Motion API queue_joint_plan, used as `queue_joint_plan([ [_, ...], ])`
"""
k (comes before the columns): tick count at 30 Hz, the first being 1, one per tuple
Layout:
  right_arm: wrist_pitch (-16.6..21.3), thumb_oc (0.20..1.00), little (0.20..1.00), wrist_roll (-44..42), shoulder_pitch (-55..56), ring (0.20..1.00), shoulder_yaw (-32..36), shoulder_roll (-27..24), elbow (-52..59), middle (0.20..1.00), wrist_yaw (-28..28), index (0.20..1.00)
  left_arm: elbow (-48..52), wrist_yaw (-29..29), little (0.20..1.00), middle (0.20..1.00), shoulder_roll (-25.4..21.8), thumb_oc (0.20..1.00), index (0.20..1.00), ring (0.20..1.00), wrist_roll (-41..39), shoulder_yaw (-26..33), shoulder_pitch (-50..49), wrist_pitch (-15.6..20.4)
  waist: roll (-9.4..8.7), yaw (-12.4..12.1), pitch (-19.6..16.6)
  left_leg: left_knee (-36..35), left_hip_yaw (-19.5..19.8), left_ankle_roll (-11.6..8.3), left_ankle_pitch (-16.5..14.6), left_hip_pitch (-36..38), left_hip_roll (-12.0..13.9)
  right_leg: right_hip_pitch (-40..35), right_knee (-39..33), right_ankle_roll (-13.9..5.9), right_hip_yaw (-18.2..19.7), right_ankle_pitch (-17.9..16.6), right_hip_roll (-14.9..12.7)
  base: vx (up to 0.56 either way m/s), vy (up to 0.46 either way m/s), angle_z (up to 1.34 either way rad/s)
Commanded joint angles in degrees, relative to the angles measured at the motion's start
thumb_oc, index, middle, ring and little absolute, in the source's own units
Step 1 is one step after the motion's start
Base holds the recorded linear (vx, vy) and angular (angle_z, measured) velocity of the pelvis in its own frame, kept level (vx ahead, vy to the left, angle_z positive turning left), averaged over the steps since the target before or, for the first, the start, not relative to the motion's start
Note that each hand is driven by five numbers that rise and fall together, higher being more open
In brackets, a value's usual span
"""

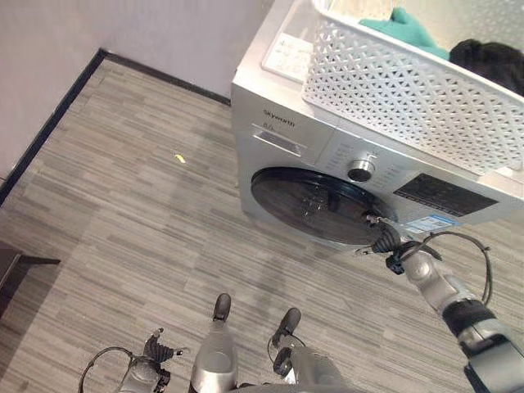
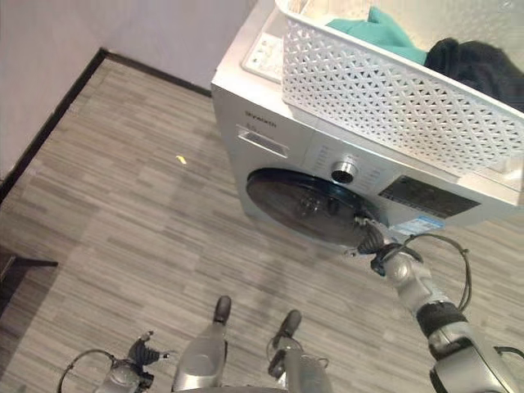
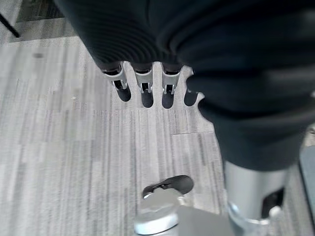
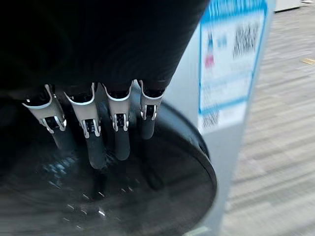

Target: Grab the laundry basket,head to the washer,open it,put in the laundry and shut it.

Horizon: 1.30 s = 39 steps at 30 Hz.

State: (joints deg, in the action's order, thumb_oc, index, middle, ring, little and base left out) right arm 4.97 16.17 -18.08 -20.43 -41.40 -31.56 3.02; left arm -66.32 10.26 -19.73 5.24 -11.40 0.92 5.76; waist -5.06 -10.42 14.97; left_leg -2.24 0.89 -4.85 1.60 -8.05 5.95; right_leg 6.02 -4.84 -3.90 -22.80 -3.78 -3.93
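The white laundry basket (image 1: 409, 98) sits on top of the washer (image 1: 327, 147), holding a teal garment (image 2: 385, 29) and a dark garment (image 2: 479, 65). The washer's round door (image 1: 315, 205) looks closed, so opening it appears to be the step in hand.

The robot's right hand (image 1: 383, 237) reaches to the right edge of the door, just under the control panel. In its wrist view the fingers (image 4: 91, 132) hang nearly straight and relaxed over the dark glass, close to the rim and curled round nothing. The left hand (image 3: 142, 88) hangs low beside the robot, over the floor (image 1: 123, 205), its fingers straight and empty.

The door is likely stiff and hinged on its left side, with a latch that resists until pulled firmly. Its glass is smooth and slippery, a poor place to press; the hold should be at the right rim, where a recess or handle probably sits, though no handle can be made out. Hooked fingertips behind that edge would serve best.

The clothes are soft and light and will sag when lifted, so they need a gathered grasp. The perforated plastic basket is light and rigid, best held by its rim.
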Motion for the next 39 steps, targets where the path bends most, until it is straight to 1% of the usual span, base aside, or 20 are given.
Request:
queue_joint_plan([
  [1, 2.14, 1.000, 1.000, -3.61, 0.90, 1.000, 0.99, -2.06, 2.91, 1.000, -0.94, 1.000, -2.17, -0.08, 1.000, 1.000, -1.24, 1.000, 1.000, 1.000, 1.89, 1.22, -0.98, 0.07, -5.02, 0.09, -3.17, -2.09, 0.69, 1.13, 1.20, -1.74, -0.18, 1.29, -0.16, -6.79, 5.21, -2.20, -6.77, 0.02, -0.003, -0.05],
  [2, 2.89, 1.000, 1.000, -4.74, 3.67, 1.000, 3.56, -2.58, 7.04, 1.000, -1.55, 1.000, -2.39, -0.63, 1.000, 1.000, -1.38, 1.000, 1.000, 1.000, 2.31, 1.71, -1.33, 0.00, -5.54, 0.47, -3.73, -2.22, 0.45, 1.15, 0.96, -1.18, -0.10, 0.97, -0.16, -6.83, 5.47, -2.06, -6.65, 0.02, -0.003, -0.06],
  [4, 3.27, 1.000, 1.000, -5.58, 5.69, 1.000, 6.00, -2.39, 10.48, 1.000, -1.43, 1.000, -2.70, -0.79, 1.000, 1.000, -1.56, 1.000, 1.000, 1.000, 2.36, 2.38, -1.57, -0.04, -5.97, 0.86, -4.17, -2.30, 0.24, 1.18, 0.83, -0.78, 0.06, 0.84, -0.16, -6.84, 5.74, -1.97, -6.47, 0.02, -0.006, -0.04],
  [8, 2.95, 1.000, 1.000, -3.50, 7.75, 1.000, 8.48, -2.32, 12.60, 1.000, -0.72, 1.000, -2.11, -1.02, 1.000, 1.000, -1.92, 1.000, 1.000, 1.000, 2.54, 2.92, -2.15, -0.13, -6.84, 1.07, -4.55, -2.49, 0.02, 1.19, 0.69, -0.41, 0.46, 0.80, -0.16, -6.80, 6.11, -1.82, -6.13, 0.00, -0.022, -0.11],
  [11, 2.58, 1.000, 1.000, -2.29, 7.56, 1.000, 8.96, -2.13, 12.31, 1.000, 0.12, 1.000, -2.09, -0.95, 1.000, 1.000, -2.16, 1.000, 1.000, 1.000, 2.50, 3.12, -2.19, -0.26, -7.33, 1.04, -4.41, -2.54, 0.01, 1.14, 0.83, -0.61, 0.72, 1.06, -0.16, -6.75, 6.17, -1.86, -5.84, -0.02, -0.037, -0.08],
  [14, 1.65, 1.000, 1.000, -1.55, 7.35, 1.000, 8.89, -0.33, 8.37, 1.000, 1.73, 1.000, -1.94, -0.57, 1.000, 1.000, -2.31, 1.000, 1.000, 1.000, 2.04, 3.25, -2.29, -0.45, -7.70, 0.80, -3.55, -2.59, 0.26, 1.11, 1.22, -1.38, 0.91, 1.84, -0.16, -6.62, 6.15, -2.01, -5.55, -0.03, -0.035, 0.00],
  [16, 1.27, 1.000, 1.000, -0.96, 7.18, 1.000, 8.89, 0.02, 8.21, 1.000, 1.90, 1.000, -1.68, -0.52, 1.000, 1.000, -2.34, 1.000, 1.000, 1.000, 2.06, 3.30, -2.45, -0.61, -7.64, 0.70, -3.28, -2.59, 0.39, 1.10, 1.36, -1.68, 0.90, 2.03, -0.16, -6.59, 6.08, -2.05, -5.52, 0.00, 0.000, 0.00],
  [17, 0.75, 1.000, 1.000, 0.45, 6.91, 1.000, 8.38, 0.85, 5.32, 1.000, 3.32, 1.000, -1.83, -0.27, 1.000, 1.000, -2.21, 1.000, 1.000, 1.000, 2.04, 3.12, -2.40, -0.61, -7.41, 0.56, -2.74, -2.58, 0.56, 1.12, 1.53, -2.15, 0.91, 2.41, -0.16, -6.56, 6.03, -2.14, -5.48, 0.00, 0.000, 0.00],
  [23, -0.25, 1.000, 1.000, 2.16, 3.29, 1.000, 5.64, 3.37, -2.76, 1.000, 6.55, 1.000, -1.39, 0.81, 1.000, 1.000, -1.98, 1.000, 1.000, 1.000, 2.00, 2.12, -2.33, -0.54, -6.12, 0.08, -1.08, -2.39, 1.01, 1.10, 2.21, -3.79, 0.73, 3.45, -0.16, -6.51, 5.70, -2.58, -5.77, -0.02, 0.003, 0.01],
  [30, -0.90, 1.000, 1.000, 3.79, 1.03, 1.000, 4.75, 4.05, -5.01, 1.000, 9.71, 1.000, 0.07, 2.13, 1.000, 1.000, -1.80, 1.000, 1.000, 1.000, 1.74, 1.11, -1.95, -0.06, -4.84, -0.03, -0.41, -2.15, 1.45, 1.28, 2.56, -5.15, 0.30, 4.50, -0.16, -6.58, 5.61, -2.99, -6.28, 0.00, 0.000, 0.00],
  [33, -0.98, 1.000, 1.000, 4.94, 0.56, 1.000, 4.46, 3.73, -5.89, 1.000, 10.63, 1.000, 0.96, 2.36, 1.000, 1.000, -1.80, 1.000, 1.000, 1.000, 2.00, 0.35, -1.83, 0.18, -4.51, 0.01, -0.31, -2.05, 1.62, 1.36, 2.60, -5.51, 0.10, 4.75, -0.16, -6.67, 5.54, -3.11, -6.49, 0.01, 0.009, 0.05],
  [38, -1.17, 1.000, 1.000, 6.05, 0.68, 1.000, 5.06, 3.10, -4.23, 1.000, 11.86, 1.000, 1.27, 2.71, 1.000, 1.000, -1.47, 1.000, 1.000, 1.000, 2.14, -0.08, -1.39, 0.17, -4.31, 0.19, -0.11, -1.94, 1.60, 1.53, 2.52, -5.87, -0.22, 5.06, -0.16, -6.73, 5.58, -3.27, -6.74, 0.00, 0.013, 0.08],
  [39, -1.15, 1.000, 1.000, 6.45, 0.66, 1.000, 5.17, 3.03, -4.68, 1.000, 12.80, 1.000, 1.14, 2.89, 1.000, 1.000, -1.32, 1.000, 1.000, 1.000, 2.15, -0.39, -1.20, 0.31, -4.24, 0.25, -0.04, -1.89, 1.57, 1.59, 2.46, -5.94, -0.29, 5.07, -0.16, -6.74, 5.63, -3.29, -6.84, 0.00, 0.000, 0.00],
])
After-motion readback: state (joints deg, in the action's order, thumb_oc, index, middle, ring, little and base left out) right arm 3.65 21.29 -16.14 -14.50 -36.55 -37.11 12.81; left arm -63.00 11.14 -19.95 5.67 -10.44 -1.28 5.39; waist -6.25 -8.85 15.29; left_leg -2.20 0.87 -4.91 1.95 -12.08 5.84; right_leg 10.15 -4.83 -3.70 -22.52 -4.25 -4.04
